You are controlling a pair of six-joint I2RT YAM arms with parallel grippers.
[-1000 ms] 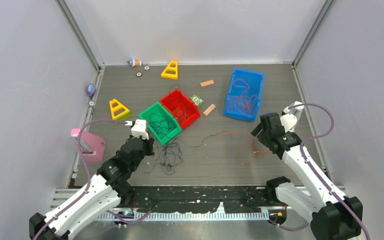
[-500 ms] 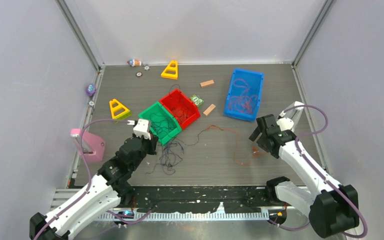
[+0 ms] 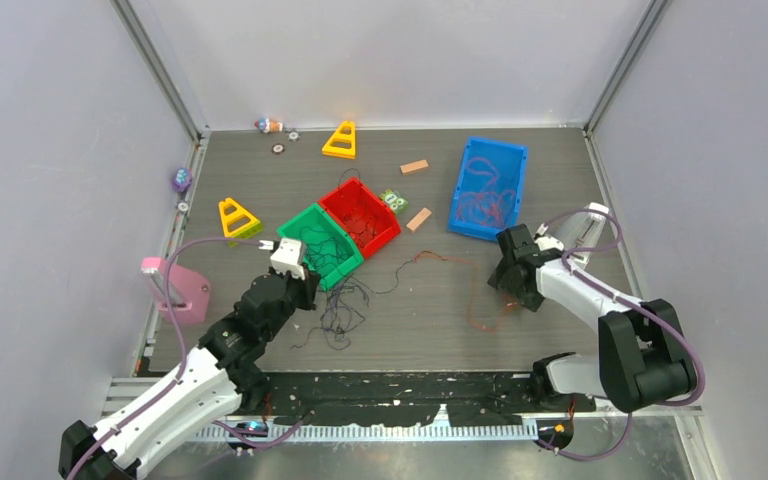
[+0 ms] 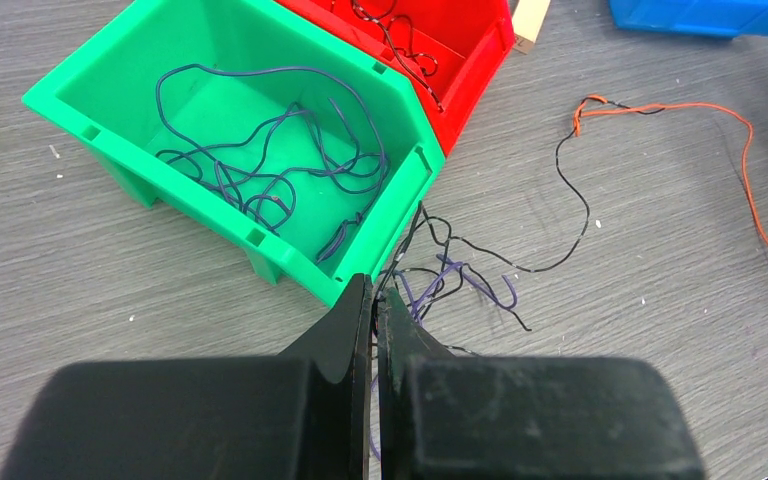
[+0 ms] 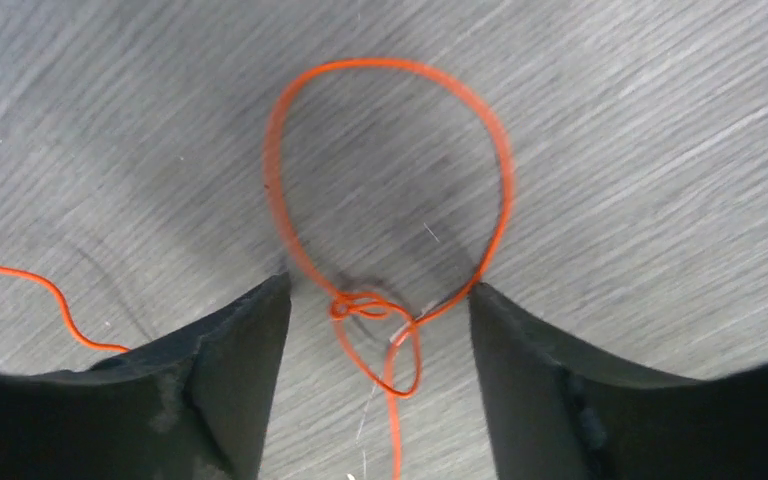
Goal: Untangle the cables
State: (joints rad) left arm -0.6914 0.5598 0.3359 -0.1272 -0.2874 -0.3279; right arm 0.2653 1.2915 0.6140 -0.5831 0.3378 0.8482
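Right wrist view: right gripper (image 5: pixel 380 300) spread wide, straddling a knotted orange cable (image 5: pixel 506 185) loop flat on the table (image 5: pixel 660 100). Left wrist view: left gripper (image 4: pixel 372 292) clenched among dark cables (image 4: pixel 450 272) just beside the green bin (image 4: pixel 110 125); strand pinched or not, cannot tell

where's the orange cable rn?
Top view: orange cable on the table right of centre, near side of the blue bin. Right wrist view: its knotted loop lies between the right gripper's open fingers.
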